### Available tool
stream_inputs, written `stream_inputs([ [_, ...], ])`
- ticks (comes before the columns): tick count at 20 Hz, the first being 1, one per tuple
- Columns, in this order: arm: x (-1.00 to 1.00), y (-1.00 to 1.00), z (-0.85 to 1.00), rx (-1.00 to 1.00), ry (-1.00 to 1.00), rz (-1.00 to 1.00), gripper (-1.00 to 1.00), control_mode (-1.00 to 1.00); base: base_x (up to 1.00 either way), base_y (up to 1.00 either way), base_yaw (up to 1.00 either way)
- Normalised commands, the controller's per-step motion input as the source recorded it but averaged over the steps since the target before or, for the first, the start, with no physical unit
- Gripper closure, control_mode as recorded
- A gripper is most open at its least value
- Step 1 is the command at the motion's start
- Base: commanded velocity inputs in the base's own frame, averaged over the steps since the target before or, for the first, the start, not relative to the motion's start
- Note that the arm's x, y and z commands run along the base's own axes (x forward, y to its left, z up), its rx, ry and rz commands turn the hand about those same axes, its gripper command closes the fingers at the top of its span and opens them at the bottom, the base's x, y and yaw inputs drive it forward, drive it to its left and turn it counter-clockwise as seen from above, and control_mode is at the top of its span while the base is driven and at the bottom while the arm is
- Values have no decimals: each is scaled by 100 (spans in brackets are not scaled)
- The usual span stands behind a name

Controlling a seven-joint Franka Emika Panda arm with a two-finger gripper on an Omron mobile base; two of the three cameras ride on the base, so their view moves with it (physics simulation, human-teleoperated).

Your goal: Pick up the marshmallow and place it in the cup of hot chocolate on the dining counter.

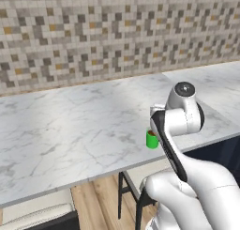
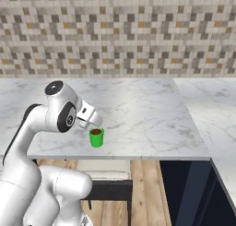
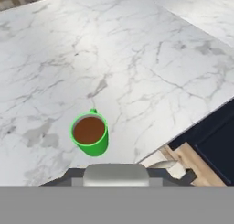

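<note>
Cup of hot chocolate (image 3: pixel 90 134) sits upright on the dining counter (image 2: pixel 138 110), near the front edge. It's bright green w/ brown drink inside. You can see it in the left base view (image 1: pixel 151 139) and the right base view (image 2: pixel 96 137) too.

Your gripper (image 2: pixel 90 116) is pressed almost all the way together. You can't see its tips well in any pic, so you can't tell if a marshmallow is pinched between them. It touches nothing else.

Your arm bends up from the base, then folds forward over the counter edge. The hand hangs just above & beside the cup, pointing down at it. Below the counter edge you can see a stool (image 2: pixel 106 172) w/ a pale seat, on a wood floor (image 1: pixel 98 201).
</note>
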Motion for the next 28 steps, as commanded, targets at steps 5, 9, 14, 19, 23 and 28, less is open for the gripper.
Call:
stream_inputs([
  [5,41,4,-27,-1,6,0,100,-100,0,0,0],
  [9,24,3,-26,0,4,0,100,-100,0,0,0],
  [14,21,1,-22,0,1,0,100,-100,0,0,0],
  [19,17,7,-30,0,1,0,100,-100,0,0,0],
  [23,20,0,-32,0,0,0,100,-100,0,0,0],
  [28,48,0,-31,0,0,0,100,-100,0,0,0],
])
